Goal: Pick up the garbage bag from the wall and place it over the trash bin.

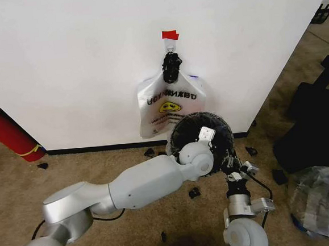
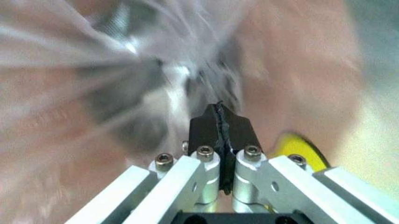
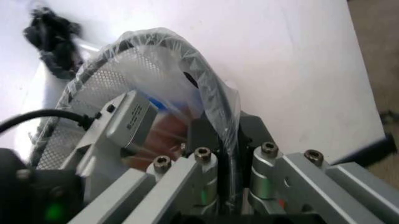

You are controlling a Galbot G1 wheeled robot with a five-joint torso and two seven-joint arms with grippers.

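Left claw [image 2: 219, 122] pinching plastic, white wall [image 1: 63, 62], brown carpet [image 1: 110, 161]

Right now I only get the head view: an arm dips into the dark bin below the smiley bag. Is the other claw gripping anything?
Observer: Yes. In the right wrist view the right gripper is shut on the trash bin at its black rim.
Operator: Is the bin bare?
Observer: No, clear plastic film drapes over that rim.
Operator: And the claw inside?
Observer: The left gripper is shut, with thin film bunched around its tips.
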